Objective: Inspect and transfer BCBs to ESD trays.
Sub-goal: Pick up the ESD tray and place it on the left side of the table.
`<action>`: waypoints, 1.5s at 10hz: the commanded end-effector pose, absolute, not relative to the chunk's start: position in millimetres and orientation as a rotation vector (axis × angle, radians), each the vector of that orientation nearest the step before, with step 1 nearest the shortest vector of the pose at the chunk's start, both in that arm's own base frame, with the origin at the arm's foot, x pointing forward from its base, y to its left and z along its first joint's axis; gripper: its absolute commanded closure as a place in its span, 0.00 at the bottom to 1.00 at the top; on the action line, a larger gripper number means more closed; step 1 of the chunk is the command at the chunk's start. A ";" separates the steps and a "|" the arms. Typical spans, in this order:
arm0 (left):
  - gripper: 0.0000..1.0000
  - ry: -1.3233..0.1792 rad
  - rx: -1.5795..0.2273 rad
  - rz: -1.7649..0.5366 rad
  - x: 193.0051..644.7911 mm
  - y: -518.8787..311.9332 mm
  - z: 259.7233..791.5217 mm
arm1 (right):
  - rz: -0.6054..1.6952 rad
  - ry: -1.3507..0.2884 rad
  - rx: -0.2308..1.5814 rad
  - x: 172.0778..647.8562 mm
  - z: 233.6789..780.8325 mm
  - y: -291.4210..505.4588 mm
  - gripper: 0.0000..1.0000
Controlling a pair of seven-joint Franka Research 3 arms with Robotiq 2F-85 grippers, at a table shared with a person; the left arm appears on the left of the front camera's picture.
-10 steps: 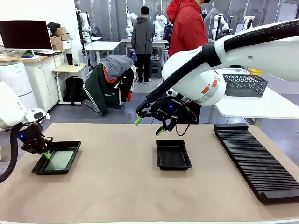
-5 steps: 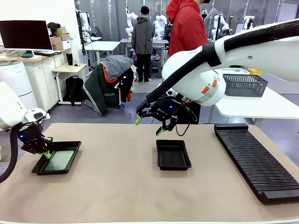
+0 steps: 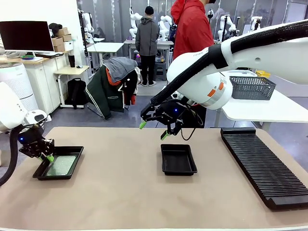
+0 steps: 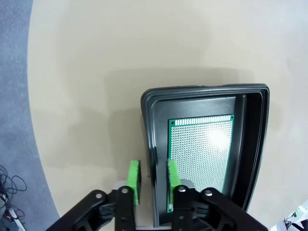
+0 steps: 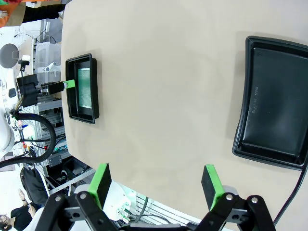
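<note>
A pale-green BCB [image 3: 61, 165] [image 4: 201, 154] lies flat on the floor of the left black ESD tray [image 3: 77, 156] [image 4: 202, 91]. My left gripper [image 3: 48, 158] [image 4: 153, 180] hovers at that tray's near-left rim. It is open, with the tray wall between its green fingers and nothing gripped. A second ESD tray [image 3: 179, 172] [image 5: 276, 115] sits empty at the table's middle. My right gripper [image 3: 153, 130] [image 5: 157, 178] hangs wide open and empty above and behind it. The right wrist view also takes in the left tray [image 5: 94, 89], its board [image 5: 84, 89] and the left gripper [image 5: 62, 85].
A long black slotted rack [image 3: 262, 163] lies along the table's right side. A grey wire basket [image 3: 252, 87] stands on a white side table behind it. A person in a red jacket [image 3: 192, 29] stands at the far edge.
My left gripper's jaws have opened and it has lifted slightly. The board now lies flat and free in the left tray. The right arm has not moved.
</note>
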State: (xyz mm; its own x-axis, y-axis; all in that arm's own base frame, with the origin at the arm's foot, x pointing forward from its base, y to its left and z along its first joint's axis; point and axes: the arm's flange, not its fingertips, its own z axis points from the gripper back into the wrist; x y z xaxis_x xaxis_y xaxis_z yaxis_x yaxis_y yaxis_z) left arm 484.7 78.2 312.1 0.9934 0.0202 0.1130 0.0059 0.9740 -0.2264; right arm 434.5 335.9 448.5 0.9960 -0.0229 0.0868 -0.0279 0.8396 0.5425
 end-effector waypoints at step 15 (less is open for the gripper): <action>0.06 0.022 -0.007 -0.018 457.9 48.2 449.9 | -0.013 -0.091 0.554 435.4 448.6 337.5 0.00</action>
State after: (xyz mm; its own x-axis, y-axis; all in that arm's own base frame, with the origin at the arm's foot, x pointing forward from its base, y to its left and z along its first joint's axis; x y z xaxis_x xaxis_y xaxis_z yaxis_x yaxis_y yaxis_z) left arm 459.0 48.0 451.6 0.9995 -0.0209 -0.0226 0.0208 0.9998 -0.0036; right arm 434.5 335.9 448.4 0.9960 -0.0229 0.0866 -0.0278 0.8397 0.5424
